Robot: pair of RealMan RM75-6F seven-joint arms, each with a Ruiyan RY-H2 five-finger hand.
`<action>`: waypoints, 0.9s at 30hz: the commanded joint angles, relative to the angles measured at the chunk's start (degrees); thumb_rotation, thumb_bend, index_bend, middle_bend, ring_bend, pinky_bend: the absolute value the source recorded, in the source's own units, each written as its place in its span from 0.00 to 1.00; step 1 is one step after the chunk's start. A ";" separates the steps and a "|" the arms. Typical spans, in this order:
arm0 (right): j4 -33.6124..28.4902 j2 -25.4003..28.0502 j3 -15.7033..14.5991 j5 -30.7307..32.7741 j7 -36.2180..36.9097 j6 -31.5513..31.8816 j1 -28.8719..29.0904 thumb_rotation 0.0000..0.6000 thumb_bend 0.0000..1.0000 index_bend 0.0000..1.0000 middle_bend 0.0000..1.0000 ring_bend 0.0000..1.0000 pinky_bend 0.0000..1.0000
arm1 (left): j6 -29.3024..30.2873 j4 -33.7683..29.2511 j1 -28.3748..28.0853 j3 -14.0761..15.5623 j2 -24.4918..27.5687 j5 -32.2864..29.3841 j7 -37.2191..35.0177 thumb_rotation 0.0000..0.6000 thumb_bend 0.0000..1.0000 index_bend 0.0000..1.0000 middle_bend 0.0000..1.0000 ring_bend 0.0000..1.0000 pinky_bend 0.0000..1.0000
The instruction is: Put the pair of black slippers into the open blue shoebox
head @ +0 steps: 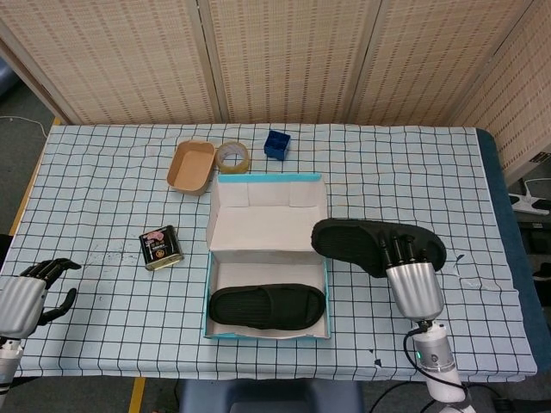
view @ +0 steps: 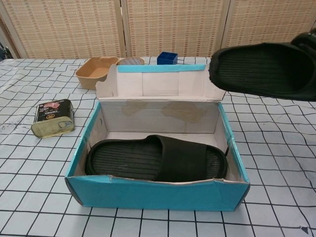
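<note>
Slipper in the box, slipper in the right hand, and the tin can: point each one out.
Slipper in the box (view: pixel 163 159), chest view, on its strap.
Held slipper (head: pixel 362 238), head view, on its sole.
Right hand (head: pixel 413 284), head view, on its back.
Tin can (head: pixel 161 247), head view, on its label.

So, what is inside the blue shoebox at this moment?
One black slipper lies flat on the floor of the blue shoebox. The floor under it is covered. The second slipper is outside, held up by the right hand.

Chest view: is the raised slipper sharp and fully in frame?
Chest view: the raised slipper is reasonably sharp, but cut off at the right edge. Head view: whole slipper and right robot hand visible, evenly lit, no glare.
</note>
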 commanded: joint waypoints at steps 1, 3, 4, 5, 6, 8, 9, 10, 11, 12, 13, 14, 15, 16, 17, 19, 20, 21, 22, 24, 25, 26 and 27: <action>4.32 -4.96 2.82 -4.18 1.54 -1.70 3.95 1.00 0.06 0.65 0.66 0.66 0.70 | -0.04 0.03 -0.03 0.00 -0.02 0.00 0.01 1.00 0.42 0.33 0.31 0.31 0.44; 6.14 -7.47 4.23 -5.30 2.14 -3.87 6.32 1.00 0.06 0.65 0.66 0.66 0.70 | -0.05 0.05 -0.06 -0.02 -0.06 0.00 0.05 1.00 0.42 0.33 0.31 0.31 0.44; 7.20 -8.65 4.88 -5.81 2.43 -4.77 7.44 1.00 0.06 0.65 0.66 0.66 0.70 | -0.09 0.05 -0.06 0.00 -0.05 0.00 0.07 1.00 0.42 0.33 0.31 0.31 0.44; 8.31 -9.89 5.52 -6.15 2.67 -5.64 8.49 1.00 0.06 0.65 0.66 0.66 0.70 | -0.11 0.03 -0.07 0.02 -0.04 0.02 0.08 1.00 0.42 0.33 0.31 0.31 0.44; 9.35 -11.18 6.12 -6.33 3.00 -6.54 9.49 1.00 0.06 0.65 0.66 0.66 0.70 | -0.12 0.01 -0.07 0.04 -0.03 0.04 0.08 1.00 0.42 0.33 0.31 0.31 0.44; 11.50 -14.17 7.29 -6.10 3.93 -8.97 11.61 1.00 0.06 0.65 0.66 0.66 0.70 | -0.15 0.07 -0.08 0.11 -0.03 0.13 0.10 1.00 0.42 0.33 0.31 0.31 0.44; 12.41 -15.44 7.77 -5.91 4.29 -9.96 12.46 1.00 0.06 0.65 0.66 0.66 0.70 | -0.22 0.09 -0.10 0.15 -0.02 0.15 0.07 1.00 0.42 0.33 0.31 0.31 0.44; 13.83 -17.13 8.38 -5.78 4.52 -11.11 13.60 1.00 0.06 0.65 0.66 0.66 0.70 | -0.28 0.11 -0.12 0.17 -0.02 0.16 0.00 1.00 0.42 0.33 0.31 0.31 0.44; 15.01 -18.37 8.84 -5.72 4.60 -11.88 14.46 1.00 0.06 0.65 0.66 0.66 0.70 | -0.30 0.12 -0.12 0.17 -0.01 0.13 -0.03 1.00 0.42 0.33 0.31 0.31 0.44; 16.18 -19.68 9.30 -5.60 4.80 -12.54 15.26 1.00 0.06 0.65 0.66 0.66 0.70 | -0.28 0.12 -0.10 0.17 0.00 0.11 -0.05 1.00 0.42 0.33 0.31 0.31 0.44; 17.74 -21.38 9.86 -5.34 5.24 -13.42 16.26 1.00 0.06 0.65 0.66 0.66 0.70 | -0.19 0.11 -0.08 0.18 0.04 0.20 -0.11 1.00 0.42 0.33 0.31 0.31 0.44; 18.80 -22.60 10.21 -5.12 5.63 -14.09 16.98 1.00 0.06 0.65 0.66 0.66 0.70 | -0.08 0.10 -0.07 0.18 0.06 0.27 -0.23 1.00 0.42 0.33 0.31 0.31 0.44; 19.74 -23.78 10.40 -4.96 5.94 -14.70 17.61 1.00 0.06 0.65 0.66 0.66 0.70 | 0.02 0.10 -0.06 0.16 0.08 0.32 -0.36 1.00 0.42 0.33 0.31 0.31 0.44; 21.00 -25.23 10.60 -4.88 6.29 -15.40 18.44 1.00 0.06 0.65 0.66 0.66 0.70 | 0.16 0.12 -0.03 0.17 0.11 0.39 -0.52 1.00 0.42 0.33 0.31 0.31 0.44; 22.01 -26.26 10.75 -4.92 6.57 -15.84 19.09 1.00 0.06 0.65 0.66 0.66 0.70 | 0.19 0.16 -0.01 0.17 0.12 0.40 -0.62 1.00 0.42 0.33 0.31 0.31 0.44; 24.64 -28.52 10.85 -5.14 7.04 -16.58 20.41 1.00 0.06 0.65 0.67 0.66 0.70 | 0.16 0.16 0.00 0.17 0.19 0.33 -0.77 1.00 0.42 0.33 0.31 0.31 0.44; 25.72 -29.43 10.82 -5.14 7.17 -16.89 20.83 1.00 0.06 0.65 0.67 0.66 0.70 | 0.17 0.17 0.01 0.15 0.21 0.30 -0.84 1.00 0.42 0.33 0.31 0.31 0.44; 26.77 -30.32 10.77 -5.09 7.33 -17.15 21.16 1.00 0.06 0.65 0.67 0.66 0.70 | 0.18 0.19 0.01 0.14 0.23 0.29 -0.90 1.00 0.42 0.33 0.31 0.31 0.44; 28.11 -31.41 10.67 -5.01 7.56 -17.46 21.52 1.00 0.06 0.65 0.67 0.66 0.70 | 0.20 0.21 0.02 0.14 0.26 0.30 -1.00 1.00 0.42 0.33 0.31 0.31 0.44; 29.34 -32.39 10.55 -4.87 7.80 -17.71 21.77 1.00 0.06 0.65 0.67 0.66 0.70 | 0.26 0.21 0.03 0.13 0.31 0.31 -1.09 1.00 0.42 0.33 0.31 0.31 0.44; 29.61 -32.58 10.56 -4.86 7.87 -17.67 21.81 1.00 0.06 0.65 0.67 0.66 0.70 | 0.26 0.20 0.03 0.13 0.32 0.31 -1.11 1.00 0.42 0.33 0.31 0.31 0.44; 29.89 -32.77 10.51 -4.84 7.93 -17.70 21.85 1.00 0.06 0.65 0.67 0.66 0.70 | 0.28 0.20 0.04 0.13 0.33 0.32 -1.14 1.00 0.42 0.33 0.31 0.31 0.44; 30.17 -32.96 10.45 -4.84 7.99 -17.74 21.88 1.00 0.06 0.65 0.67 0.66 0.70 | 0.30 0.18 0.05 0.13 0.35 0.32 -1.17 1.00 0.42 0.33 0.31 0.31 0.44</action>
